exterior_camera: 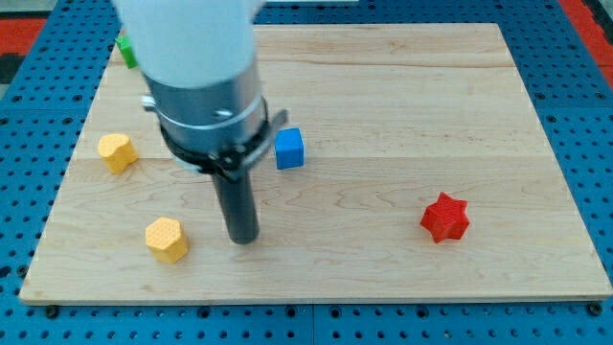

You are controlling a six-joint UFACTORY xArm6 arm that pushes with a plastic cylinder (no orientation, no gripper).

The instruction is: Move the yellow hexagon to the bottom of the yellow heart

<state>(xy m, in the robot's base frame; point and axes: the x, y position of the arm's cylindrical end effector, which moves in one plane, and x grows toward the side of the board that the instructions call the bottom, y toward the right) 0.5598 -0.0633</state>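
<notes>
The yellow hexagon (167, 240) lies near the view's bottom left of the wooden board (383, 115). The yellow heart (116, 151) lies above it and a little to its left, near the board's left edge. My tip (243, 238) rests on the board to the right of the yellow hexagon, with a small gap between them. The rod rises from there into the arm's large grey and white body, which hides part of the board's upper left.
A blue cube (289, 149) sits right of the arm's body, above my tip. A red star-shaped block (444, 218) lies at the view's right. A green block (126, 50) shows partly at the top left, mostly hidden by the arm.
</notes>
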